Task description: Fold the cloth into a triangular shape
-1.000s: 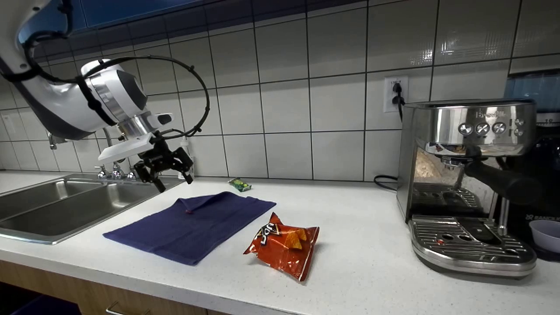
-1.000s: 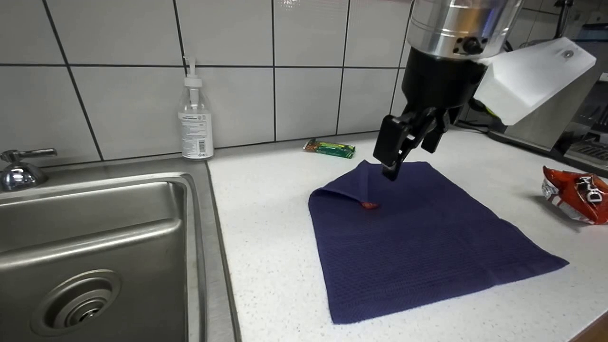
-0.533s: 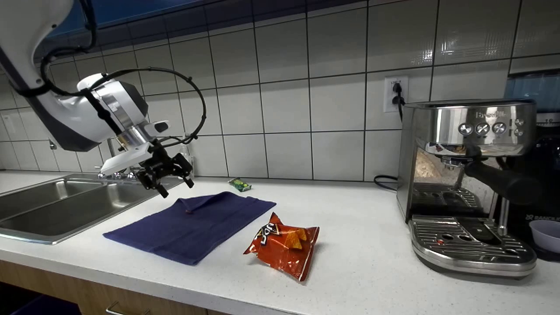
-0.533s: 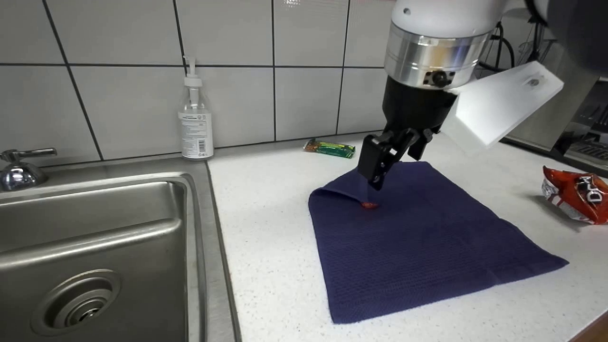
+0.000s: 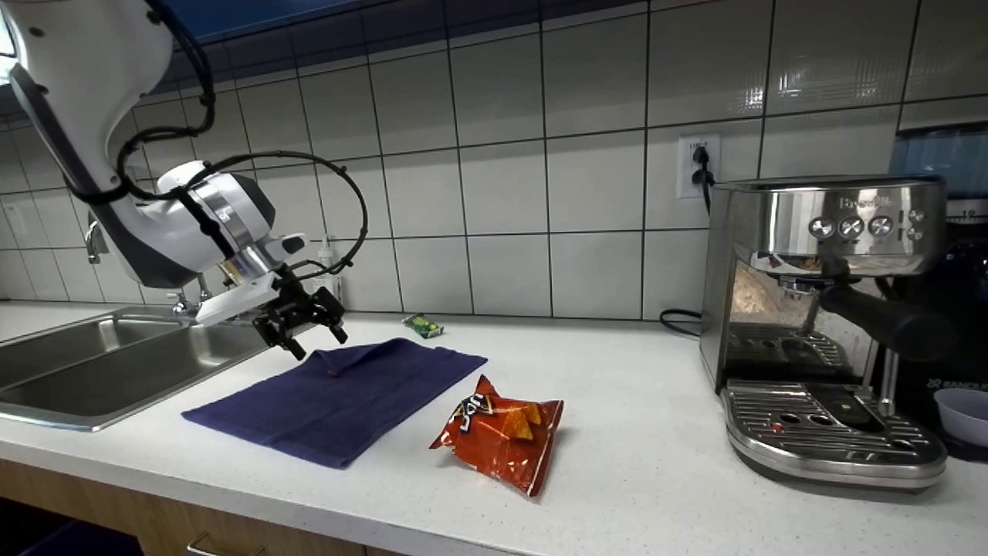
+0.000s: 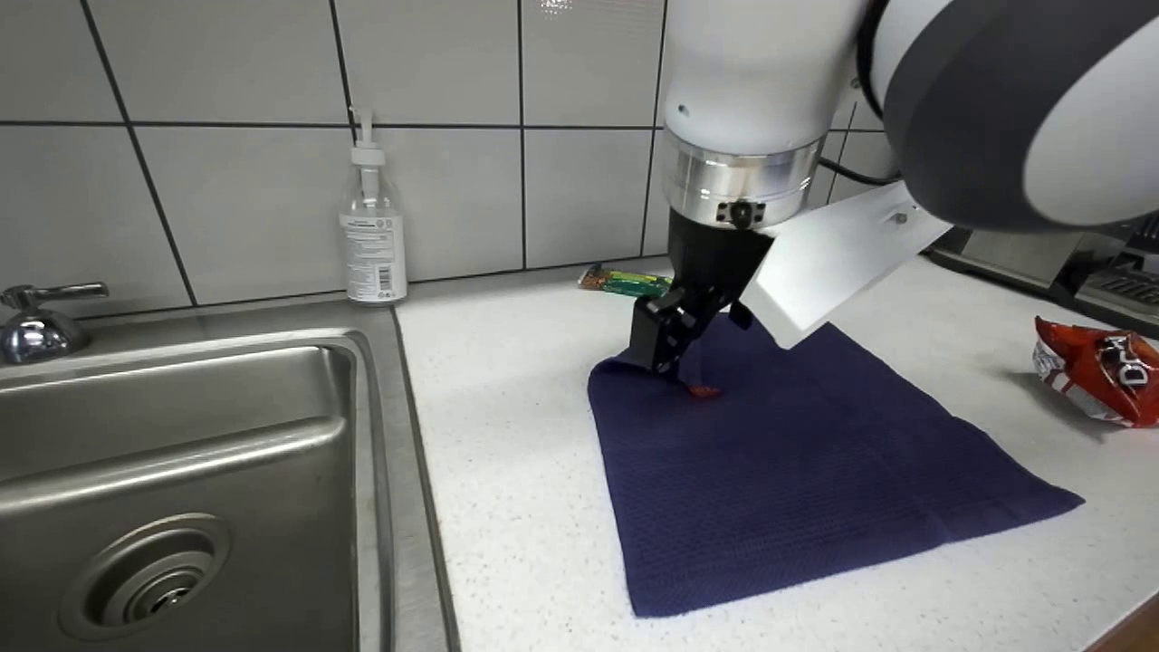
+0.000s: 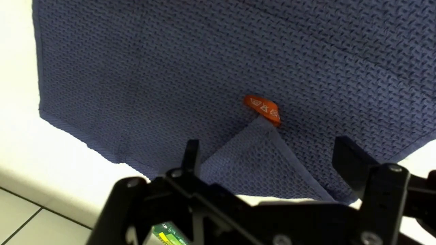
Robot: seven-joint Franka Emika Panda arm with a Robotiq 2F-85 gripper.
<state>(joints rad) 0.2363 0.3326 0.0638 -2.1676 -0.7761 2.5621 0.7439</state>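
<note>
Cloth (image 6: 806, 462) on counter (image 5: 641, 432); between sink (image 6: 371, 444) and packet (image 5: 505, 436)

Lighting is diffuse and moderate in both exterior views. Speckled glare marks the wall tiles (image 5: 840, 62) at upper right; pale highlights streak the steel sink (image 6: 226, 453); a soft shadow lies beside the snack packet (image 6: 1100, 373). Vertical tile joints (image 6: 163, 215) slant near the left edge. In the wrist view, the countertop (image 7: 17, 129) is overexposed to near white, the cloth (image 7: 170, 68) shows a sharp weave, and the gripper (image 7: 267, 146) forms a near-black, low-detail foreground.
</note>
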